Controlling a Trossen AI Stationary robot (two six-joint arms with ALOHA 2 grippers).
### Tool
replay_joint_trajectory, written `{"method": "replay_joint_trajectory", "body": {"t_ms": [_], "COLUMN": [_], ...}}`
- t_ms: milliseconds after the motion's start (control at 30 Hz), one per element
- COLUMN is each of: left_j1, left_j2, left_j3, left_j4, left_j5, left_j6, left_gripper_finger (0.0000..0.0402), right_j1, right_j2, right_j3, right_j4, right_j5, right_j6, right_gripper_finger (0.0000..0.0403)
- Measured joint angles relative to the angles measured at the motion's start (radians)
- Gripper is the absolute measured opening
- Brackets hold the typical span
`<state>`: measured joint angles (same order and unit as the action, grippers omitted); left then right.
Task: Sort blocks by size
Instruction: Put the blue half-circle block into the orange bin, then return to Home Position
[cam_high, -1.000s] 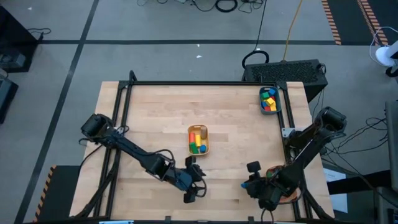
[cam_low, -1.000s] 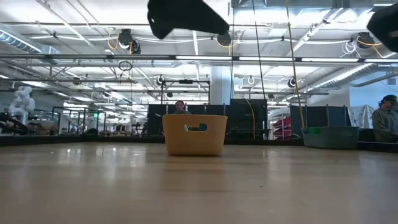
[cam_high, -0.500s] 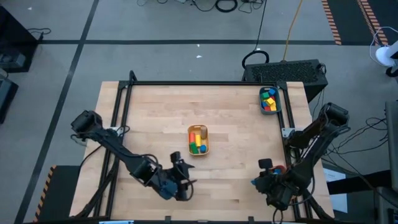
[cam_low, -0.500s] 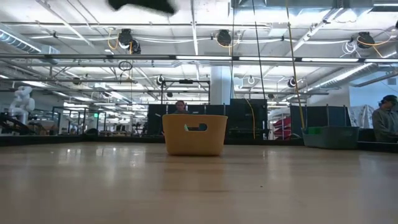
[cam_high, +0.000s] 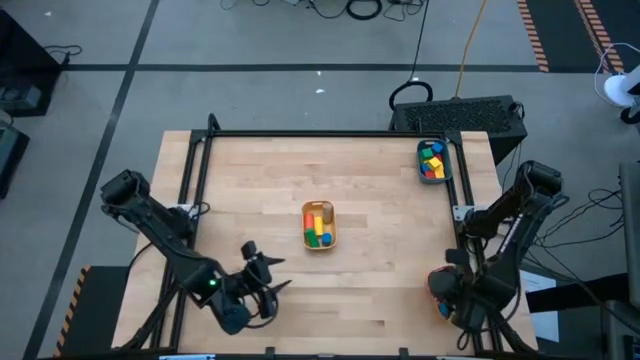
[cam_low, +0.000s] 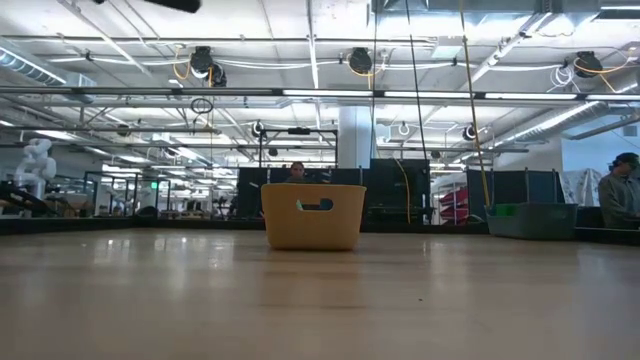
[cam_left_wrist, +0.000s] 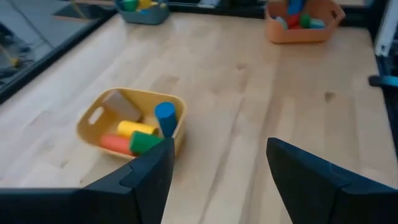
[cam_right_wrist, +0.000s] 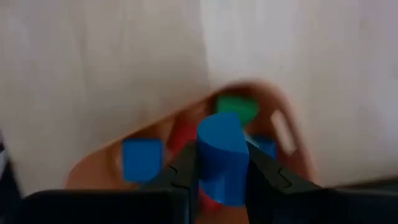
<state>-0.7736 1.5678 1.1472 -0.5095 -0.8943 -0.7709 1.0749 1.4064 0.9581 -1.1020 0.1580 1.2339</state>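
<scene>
My right gripper is shut on a blue cylinder block above the orange bin near the table's right edge. In that bin lie a blue cube, a green block and a red block. My left gripper stands open over bare table at the near left, with nothing between its fingers. The yellow bin in the table's middle holds tan, blue, yellow, red and green blocks. My right gripper pinches the blue cylinder by its round side between its two fingers. The fingers point down from above. The cylinder is lifted clear, over the orange bin's opening.
A teal bin with several blocks stands at the far right corner. The low view shows the yellow bin in the middle and the teal bin to the right. People stand beyond the table. Bare wood lies between the bins.
My left gripper has drawn back toward the table's left edge and turned, staying open. My right gripper has moved toward the table's right edge and rolled, coming over the orange bin.
</scene>
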Motion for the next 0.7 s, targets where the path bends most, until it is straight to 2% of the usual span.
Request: {"method": "replay_joint_trajectory", "body": {"t_ms": [100,200,367,533,600,700], "left_j1": [-0.027,-0.041,-0.037,-0.022,-0.016,-0.006], "left_j2": [-0.021,-0.045,-0.088,-0.127,-0.148,-0.189], "left_j3": [-0.032,-0.072,-0.137,-0.197,-0.230,-0.266], "left_j4": [-0.046,-0.057,-0.055,-0.009,0.026,0.037], "left_j5": [-0.057,-0.077,-0.081,-0.110,-0.139,-0.164], "left_j6": [-0.081,-0.114,-0.114,-0.091,-0.052,-0.021], "left_gripper_finger": [0.0255,0.0255,0.0255,0.0255,0.0255,0.0255], "right_j1": [0.040,0.073,0.094,0.099,0.099,0.100], "right_j2": [0.003,0.003,0.003,0.003,0.003,0.003], "right_j3": [0.000,0.000,0.000,0.000,-0.001,-0.001], "right_j4": [0.005,0.027,-0.016,-0.120,-0.165,-0.152], "right_j5": [-0.038,-0.033,-0.030,-0.023,0.058,0.383], "right_j6": [0.080,0.130,0.248,0.295,0.309,0.293], "right_gripper_finger": [0.0070,0.0079,0.0132,0.0185,0.0195,0.0197]}}
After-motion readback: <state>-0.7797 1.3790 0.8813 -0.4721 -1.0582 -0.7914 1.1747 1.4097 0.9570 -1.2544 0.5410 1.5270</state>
